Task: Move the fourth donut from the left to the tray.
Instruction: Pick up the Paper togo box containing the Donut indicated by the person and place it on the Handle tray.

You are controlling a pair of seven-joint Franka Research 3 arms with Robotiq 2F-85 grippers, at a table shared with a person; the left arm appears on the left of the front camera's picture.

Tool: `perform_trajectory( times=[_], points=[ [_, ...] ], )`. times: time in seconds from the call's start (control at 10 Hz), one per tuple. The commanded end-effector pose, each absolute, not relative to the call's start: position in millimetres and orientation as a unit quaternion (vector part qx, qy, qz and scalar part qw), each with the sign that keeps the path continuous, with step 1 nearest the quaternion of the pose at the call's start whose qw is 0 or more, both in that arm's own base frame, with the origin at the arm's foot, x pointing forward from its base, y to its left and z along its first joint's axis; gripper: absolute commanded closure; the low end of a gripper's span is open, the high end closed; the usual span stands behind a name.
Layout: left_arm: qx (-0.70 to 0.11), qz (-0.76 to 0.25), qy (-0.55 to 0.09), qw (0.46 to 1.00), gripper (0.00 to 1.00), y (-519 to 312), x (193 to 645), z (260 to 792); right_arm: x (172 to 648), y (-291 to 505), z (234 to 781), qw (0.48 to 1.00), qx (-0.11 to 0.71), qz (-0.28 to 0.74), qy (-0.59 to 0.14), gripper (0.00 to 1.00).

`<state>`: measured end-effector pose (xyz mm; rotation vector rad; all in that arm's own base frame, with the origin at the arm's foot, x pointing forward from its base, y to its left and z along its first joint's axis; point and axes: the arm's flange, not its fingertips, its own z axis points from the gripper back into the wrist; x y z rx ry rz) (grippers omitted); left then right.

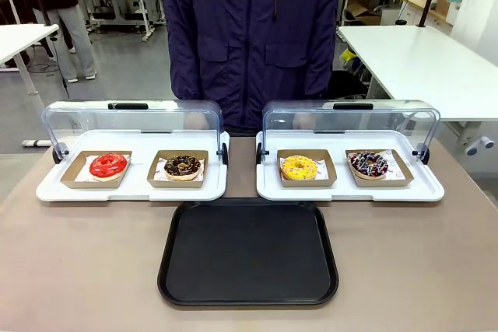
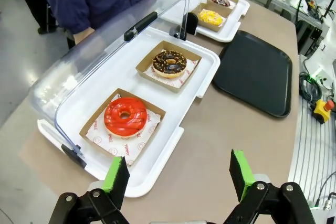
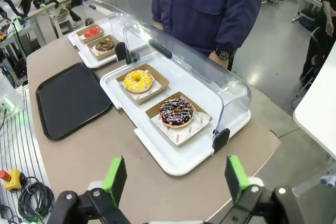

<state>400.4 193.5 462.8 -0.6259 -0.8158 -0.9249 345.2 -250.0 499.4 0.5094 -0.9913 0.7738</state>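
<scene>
A workshop with white benches lies behind a long grey-brown table (image 1: 78, 254). A person in a dark blue jacket (image 1: 249, 36) stands at its far side. Nearest the robot, in the middle, rests the large flat black plastic tray (image 1: 247, 250) with rounded corners and a raised rim. It is bare, and seems to be set there so that either arm can reach it.

Beyond it, side by side, sit the left white serving tray (image 1: 132, 192) and the right white serving tray (image 1: 350, 190). Each has a clear dome lid (image 1: 350, 118) swung back toward the person, which leaves the donuts open from the robot's side. Each of the four donuts sits on its own small brown cardboard holder (image 1: 397, 178), probably to spare the glaze when it is lifted.

From the left they are a red-glazed ring donut (image 1: 108, 166), a chocolate donut with tan crumbs (image 1: 183, 166), a yellow donut (image 1: 299, 167) and the fourth donut (image 1: 369, 164). This last is a dark chocolate-glazed ring with white, pink and purple sprinkles. It lies at the right end of the right white serving tray, well apart from the black plastic tray.

The right gripper (image 3: 174, 177), black with green pads, has its jaws spread wide with nothing between them. In its wrist view the fourth donut lies ahead, past the serving tray's near rim and roughly in line with the gap between the fingers. Gripper and donut are clearly apart.

The left gripper (image 2: 178, 171), equally wide and empty, hovers near the red-glazed ring donut, so the right arm looks better placed.
</scene>
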Motion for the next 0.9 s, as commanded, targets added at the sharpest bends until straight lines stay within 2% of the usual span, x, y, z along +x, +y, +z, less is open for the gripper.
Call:
perform_trajectory(
  times=[0.0,0.8],
  points=[
    [-0.291,-0.432,-0.384,0.762,0.00,194.7,400.7,462.9,348.3,-252.9,501.0,0.766,0.233,0.368,-0.472,0.00],
    [-0.291,-0.432,-0.384,0.762,0.00,194.7,400.7,462.9,348.3,-252.9,501.0,0.766,0.233,0.368,-0.472,0.00]
  ],
)
